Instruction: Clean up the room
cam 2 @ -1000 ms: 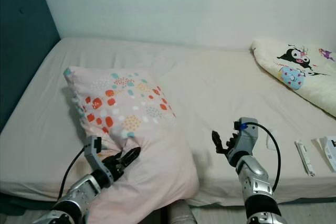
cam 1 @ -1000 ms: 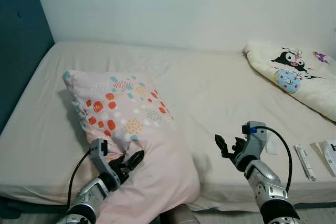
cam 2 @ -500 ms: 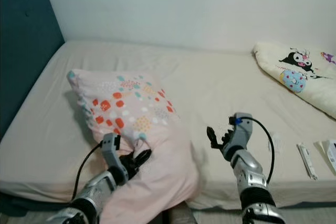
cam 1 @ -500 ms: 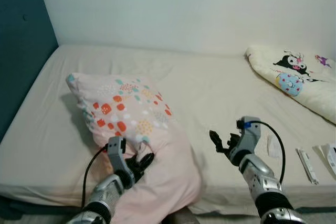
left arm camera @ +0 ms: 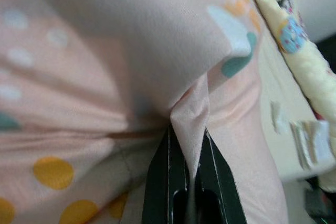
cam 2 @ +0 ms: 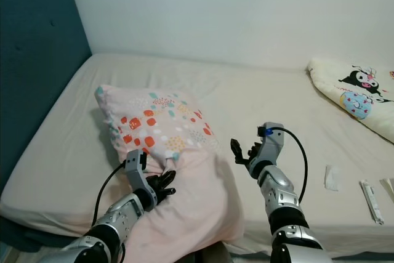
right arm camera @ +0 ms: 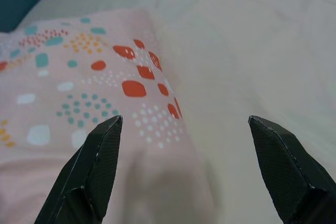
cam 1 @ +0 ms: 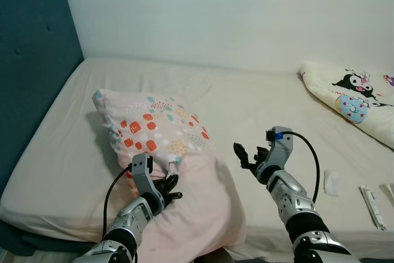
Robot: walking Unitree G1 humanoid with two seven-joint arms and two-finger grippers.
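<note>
- A bedroom in a home.
- A wide bed (cam 1: pixel 258 100) with a beige sheet stands against a white wall (cam 1: pixel 234 10).
- A teal padded headboard (cam 1: pixel 31 60).
- A pink spotted pillow (cam 1: pixel 166 152) and a cartoon-print cushion (cam 1: pixel 354 100) lie on it.

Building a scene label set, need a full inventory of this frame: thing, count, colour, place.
pillow: 1, pink with red, teal and yellow dots, near left part of the bed, its near end hanging over the front edge
cartoon pillow: 1, cream with a black cartoon figure, far right of the bed
bed: 1, beige sheet, across the whole scene
headboard: 1, teal, along the bed's left side
wall: 1, white, behind the bed
paper scrap: 1, white, near right of the bed
white stick: 1, white, right of the scrap, near the bed's edge
left gripper: 1, black, shut on a fold of the pillow
right gripper: 1, black, open, above the sheet right of the pillow
</note>
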